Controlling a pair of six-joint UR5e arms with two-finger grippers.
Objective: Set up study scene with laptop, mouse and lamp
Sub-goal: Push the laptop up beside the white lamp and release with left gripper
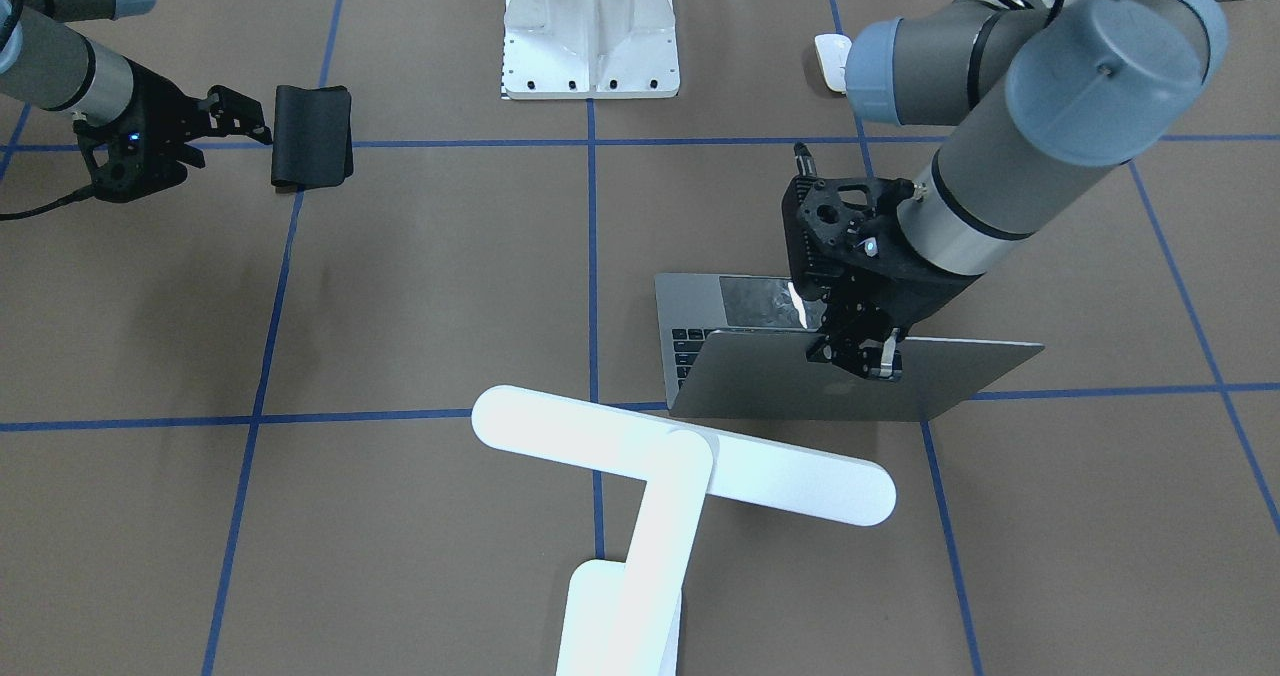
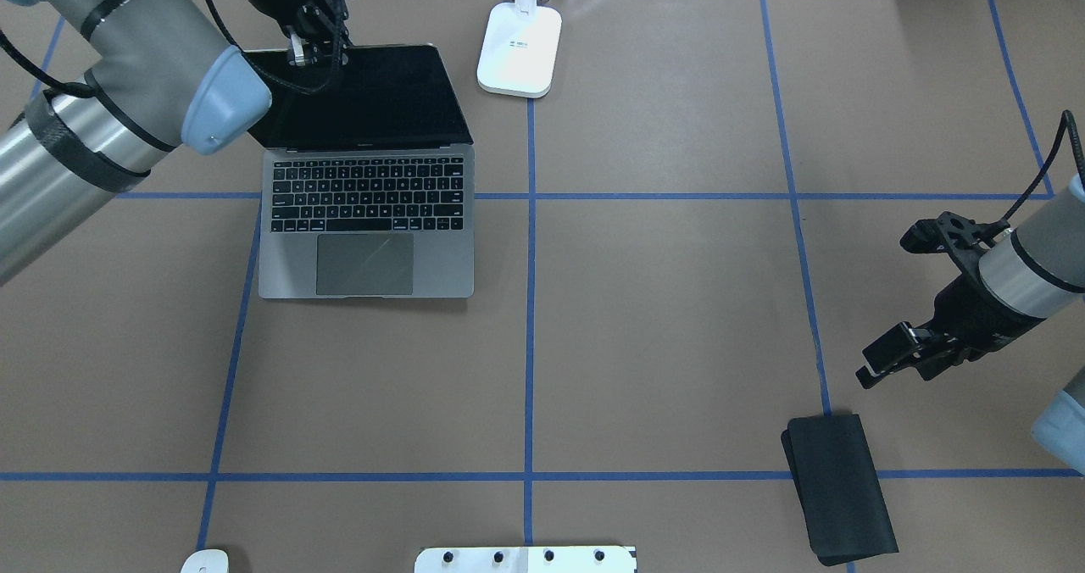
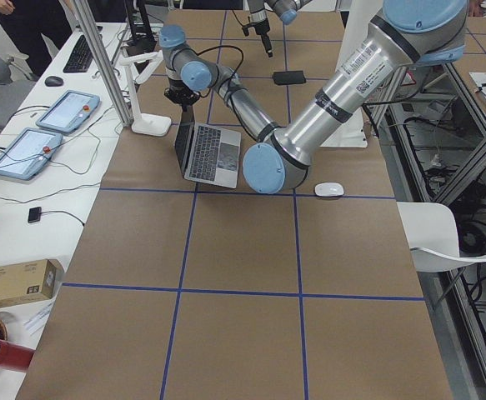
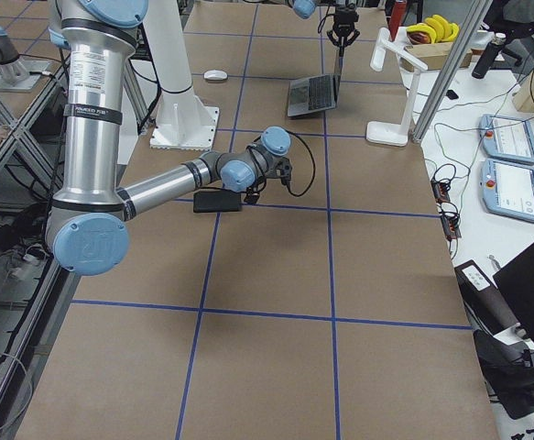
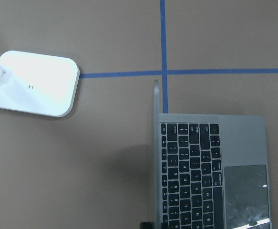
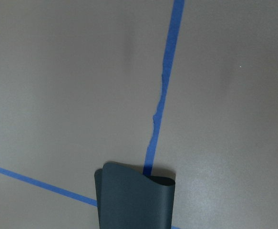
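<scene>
The grey laptop (image 2: 366, 217) hangs open just above the table at the far left, its dark screen nearly upright. My left gripper (image 1: 860, 359) sits on the screen's top edge, fingers either side of the lid (image 5: 155, 143), shut on it. The white lamp (image 1: 680, 456) stands just right of the laptop, its base (image 2: 519, 47) on the table. The white mouse (image 2: 205, 561) lies at the near left edge, partly hidden by my left arm in the front view. My right gripper (image 2: 881, 361) hangs open and holds nothing, close to a black folded pad (image 2: 839, 488).
A white bolted pedestal (image 1: 590, 26) stands at the robot's side of the table, in the middle. Blue tape lines (image 2: 530, 302) divide the brown table into squares. Beyond the far edge lie cables and tablets (image 3: 26, 150).
</scene>
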